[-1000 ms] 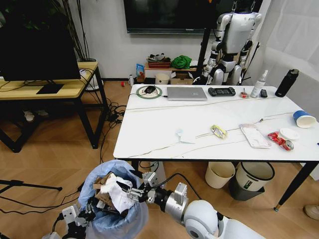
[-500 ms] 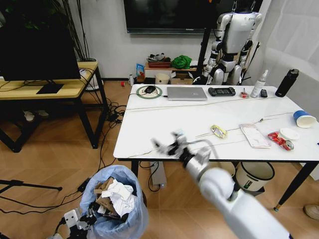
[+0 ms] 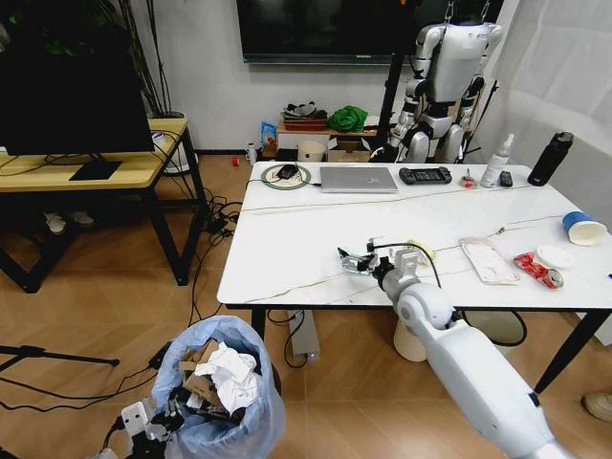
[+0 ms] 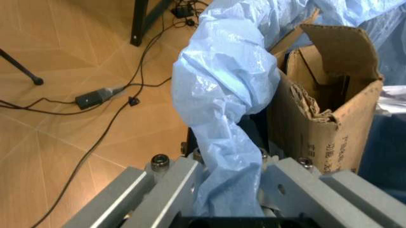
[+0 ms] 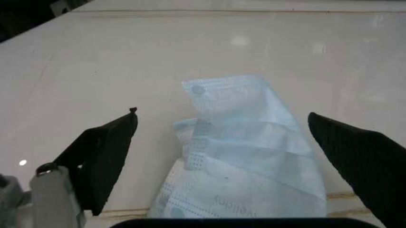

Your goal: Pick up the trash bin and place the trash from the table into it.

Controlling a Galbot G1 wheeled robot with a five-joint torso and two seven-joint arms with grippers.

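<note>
The trash bin (image 3: 222,394) stands on the floor at the lower left, its light-blue bag (image 4: 222,109) bulging over the rim, with torn cardboard (image 4: 330,118) and crumpled white paper inside. My left gripper (image 4: 225,190) is shut on the bag's rim. On the table (image 3: 287,239), my right gripper (image 3: 356,260) is open, its black fingers (image 5: 104,152) on either side of a light-blue face mask (image 5: 241,156) lying flat. More trash lies to the right: a wrapper (image 3: 419,251), a white pouch (image 3: 489,260), a red can (image 3: 532,268), a white lid (image 3: 556,256) and a blue cup (image 3: 581,228).
A laptop (image 3: 358,179), a mouse on a green pad (image 3: 286,174), a controller (image 3: 425,176), a spray bottle (image 3: 496,161) and a black bottle (image 3: 551,159) line the table's far edge. A wooden desk (image 3: 96,172) stands to the left. Cables (image 3: 215,225) run across the floor.
My right arm has swung across from the bin to the table; its gripper now sits open over the face mask. The bin and left gripper have stayed put.
</note>
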